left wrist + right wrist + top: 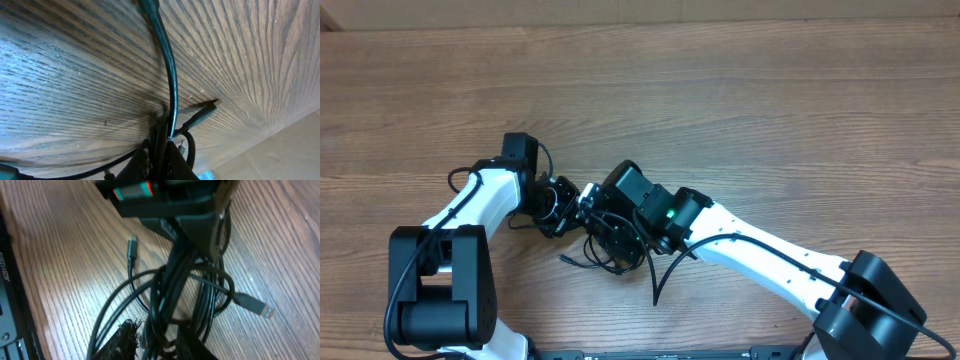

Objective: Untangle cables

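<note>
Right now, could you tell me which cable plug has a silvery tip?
The wider plug, lower right in the wrist view; the slim plug is dark.

The cables (610,252) form a small tangled bundle of thin black cord by the middle of the table's near edge. Several strands are drawn together into a tight bunch that rises off the wood. Loose loops spread out around it on the table. A silvery-tipped plug (263,311) juts out from one side of the loops. A small dark plug (132,244) lies on the wood on the opposite side, its cord curving back into the tangle.
</note>
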